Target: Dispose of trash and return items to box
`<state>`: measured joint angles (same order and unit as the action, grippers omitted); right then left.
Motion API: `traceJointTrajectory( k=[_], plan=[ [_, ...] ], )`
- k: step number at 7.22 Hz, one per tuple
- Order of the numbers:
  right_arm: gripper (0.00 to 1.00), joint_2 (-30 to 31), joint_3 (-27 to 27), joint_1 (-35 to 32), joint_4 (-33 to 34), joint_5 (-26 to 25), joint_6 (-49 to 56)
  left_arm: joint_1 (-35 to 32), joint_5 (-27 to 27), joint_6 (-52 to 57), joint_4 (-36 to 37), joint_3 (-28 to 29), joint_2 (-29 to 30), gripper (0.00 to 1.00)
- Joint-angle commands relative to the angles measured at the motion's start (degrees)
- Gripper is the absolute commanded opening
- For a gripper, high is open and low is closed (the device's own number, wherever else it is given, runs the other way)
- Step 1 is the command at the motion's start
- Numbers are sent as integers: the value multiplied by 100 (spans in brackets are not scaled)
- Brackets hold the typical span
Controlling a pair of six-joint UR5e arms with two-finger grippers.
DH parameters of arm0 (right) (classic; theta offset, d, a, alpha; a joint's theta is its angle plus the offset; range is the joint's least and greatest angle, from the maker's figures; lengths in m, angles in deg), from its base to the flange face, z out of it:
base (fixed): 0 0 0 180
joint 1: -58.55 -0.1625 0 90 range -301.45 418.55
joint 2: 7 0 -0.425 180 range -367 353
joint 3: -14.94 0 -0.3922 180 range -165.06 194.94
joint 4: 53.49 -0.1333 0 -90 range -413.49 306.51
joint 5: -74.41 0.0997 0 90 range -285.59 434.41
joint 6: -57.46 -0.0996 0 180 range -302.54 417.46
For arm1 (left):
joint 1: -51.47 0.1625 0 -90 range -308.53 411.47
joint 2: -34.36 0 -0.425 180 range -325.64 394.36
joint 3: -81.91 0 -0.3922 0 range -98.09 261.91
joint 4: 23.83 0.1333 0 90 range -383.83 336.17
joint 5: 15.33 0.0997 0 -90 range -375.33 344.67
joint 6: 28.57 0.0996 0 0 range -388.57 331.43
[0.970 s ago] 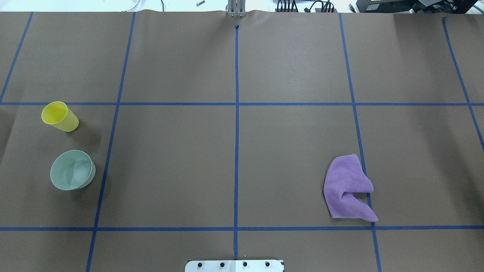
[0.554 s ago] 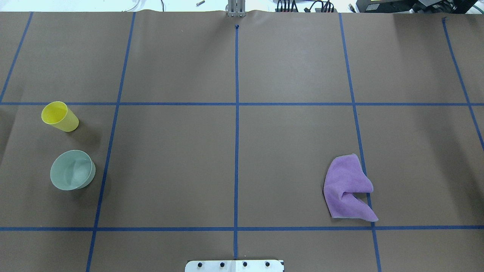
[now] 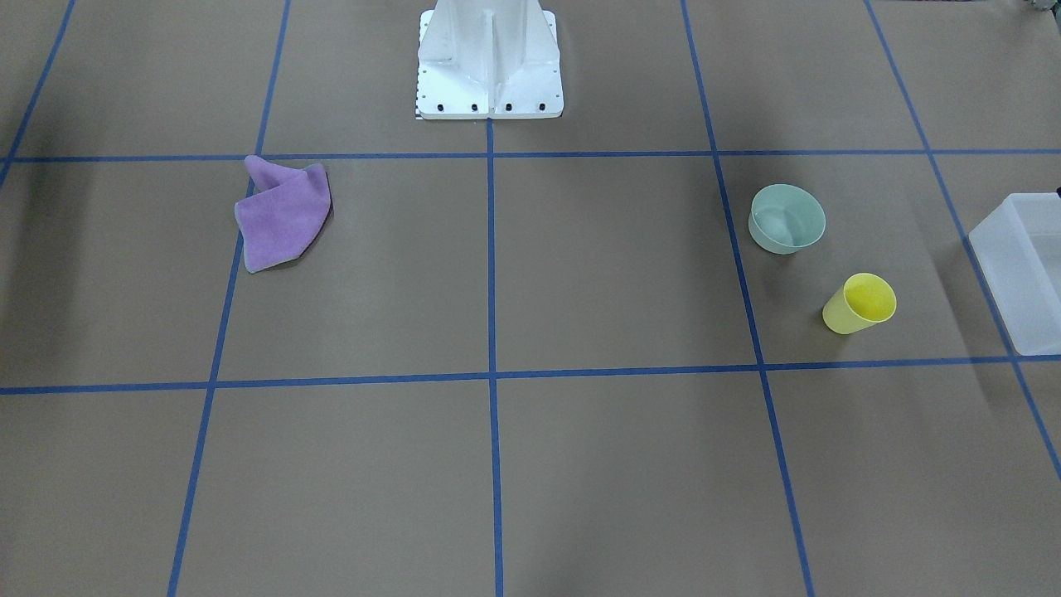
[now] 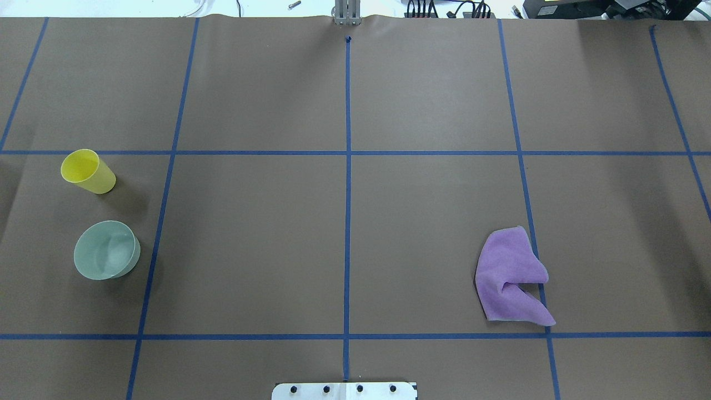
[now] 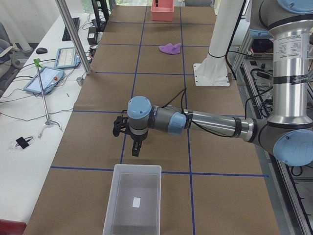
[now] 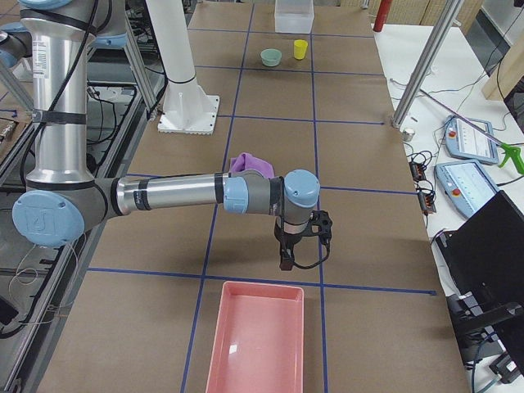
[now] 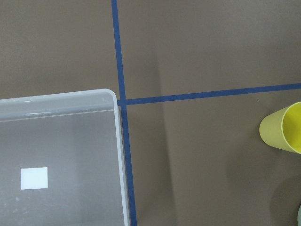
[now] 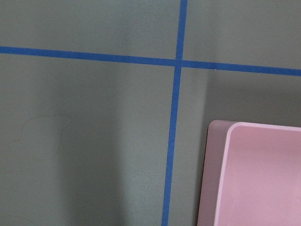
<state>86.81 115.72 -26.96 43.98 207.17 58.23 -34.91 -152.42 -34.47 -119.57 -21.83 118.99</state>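
Observation:
The yellow cup (image 4: 88, 171) stands upright at the table's left, with the mint-green bowl (image 4: 106, 250) just nearer the robot. Both also show in the front-facing view, the cup (image 3: 862, 303) and the bowl (image 3: 787, 219). The translucent box (image 3: 990, 249) lies beyond them at the table's left end and is empty (image 5: 137, 167). My left gripper (image 5: 135, 149) hangs well above the table beside the box's near rim. The left wrist view shows the box corner (image 7: 120, 141) and the cup's edge (image 7: 284, 134). My right gripper (image 6: 285, 260) hangs by a pink tray. I cannot tell whether either gripper is open or shut.
A crumpled purple cloth (image 4: 511, 278) lies right of centre. A pink tray (image 6: 258, 285) sits at the table's right end, its corner in the right wrist view (image 8: 225, 165). The white pedestal (image 3: 489, 58) stands at the robot's edge. Blue tape lines grid the brown table.

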Motion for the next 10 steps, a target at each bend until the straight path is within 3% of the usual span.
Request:
traceJointTrajectory(
  k=[1, 5, 7, 10],
  plan=[
    [100, -3, 3, 0, 0, 83, 2, 7, -3, 54, -6, -6, 10, 98],
    [100, -3, 56, 0, 0, 144, 2, 356, 15, -155, 11, -128, -51, 98],
    [100, -3, 65, 0, -9, 145, 2, 1075, 189, -1724, 11, -540, 159, 98],
    [100, -21, 30, 0, -9, 145, 2, 2244, 1031, -3002, 55, -201, 982, 98]
  ],
)
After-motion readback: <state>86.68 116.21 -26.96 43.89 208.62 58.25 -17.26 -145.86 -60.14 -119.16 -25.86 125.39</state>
